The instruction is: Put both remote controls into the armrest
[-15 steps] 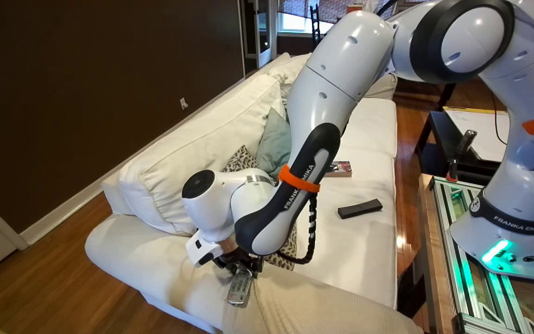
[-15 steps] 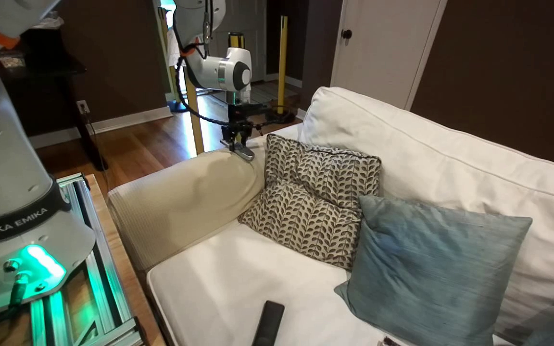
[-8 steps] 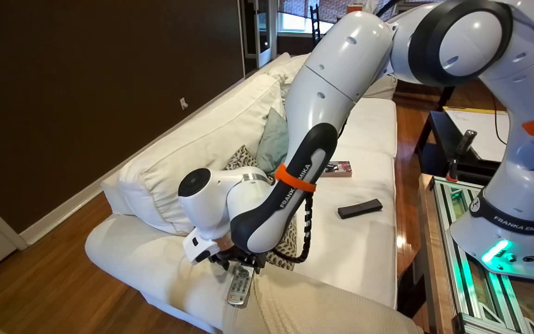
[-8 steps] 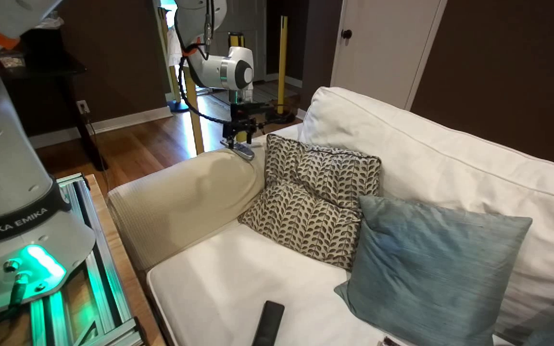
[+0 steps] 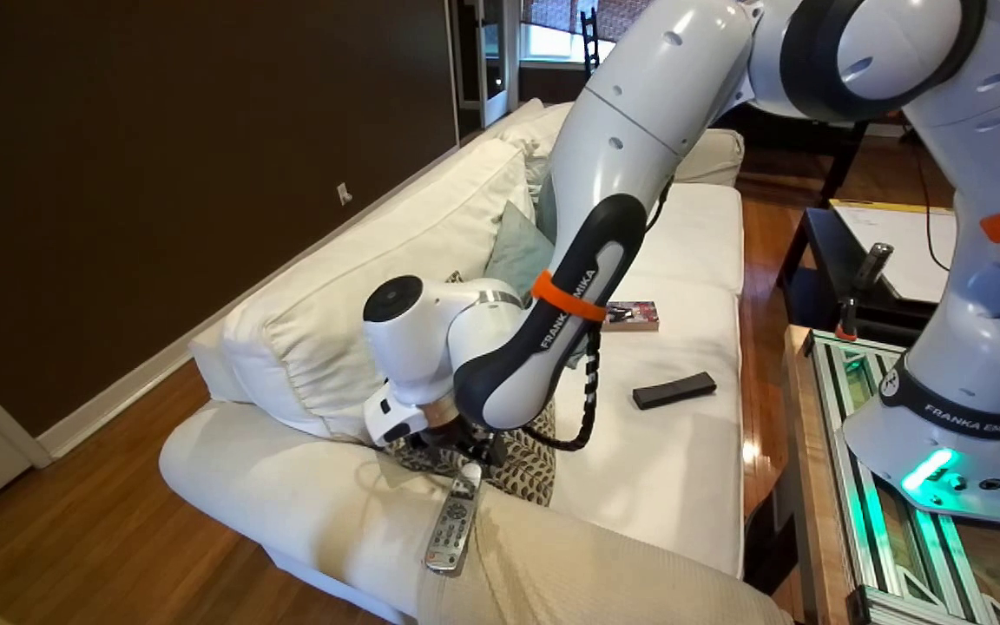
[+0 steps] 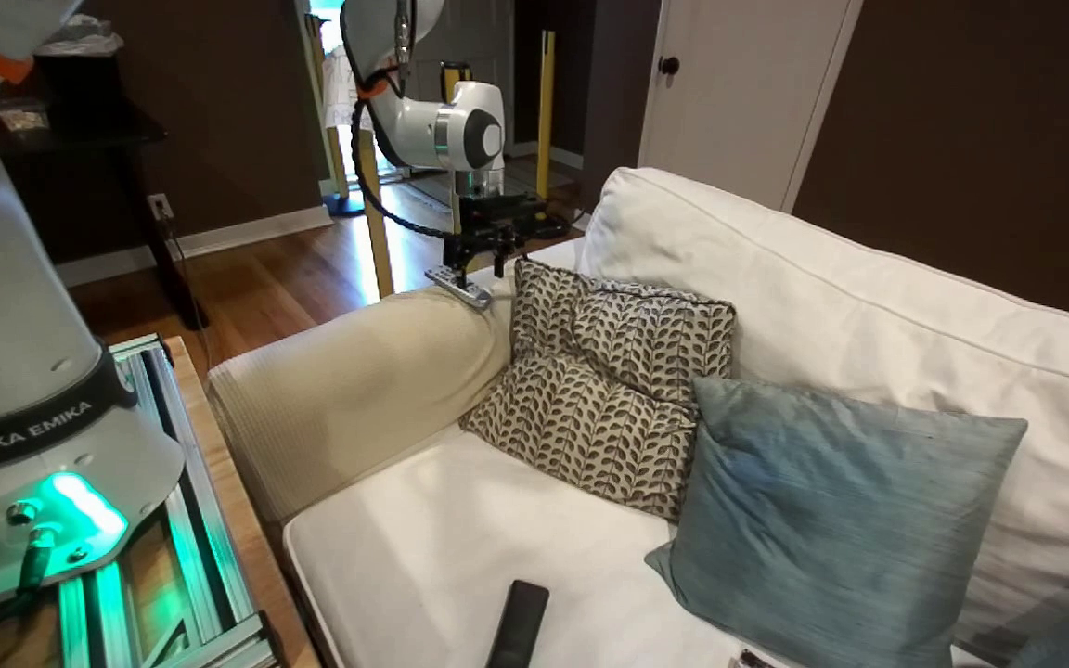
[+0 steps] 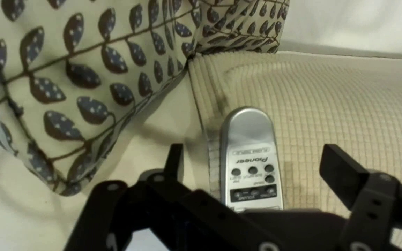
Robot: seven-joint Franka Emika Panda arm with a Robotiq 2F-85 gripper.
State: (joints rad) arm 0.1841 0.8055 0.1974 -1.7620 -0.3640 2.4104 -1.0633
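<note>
The silver-grey remote control (image 5: 452, 525) lies on top of the cream armrest (image 5: 292, 486), free of the fingers. My gripper (image 7: 255, 153) is open in the wrist view, its fingers (image 7: 176, 160) spread on either side of that remote control (image 7: 250, 132) without touching it. In an exterior view the gripper (image 6: 481, 272) hovers just above the armrest (image 6: 358, 371), beside the silver remote control (image 6: 460, 288). On the seat cushion rests the black remote control (image 5: 674, 391), well away from the gripper; the wrist view does not include it.
A leaf-patterned cushion (image 6: 599, 390) leans against the armrest's inner side, close to the gripper. Beside it sits a teal cushion (image 6: 850, 520). A small booklet (image 5: 634, 316) lies farther along the seat. The sofa back (image 5: 396, 252) rises behind.
The fingers have opened and let go of the silver remote control, which stays on the armrest. The arm has then risen and shifted toward the patterned cushion.
</note>
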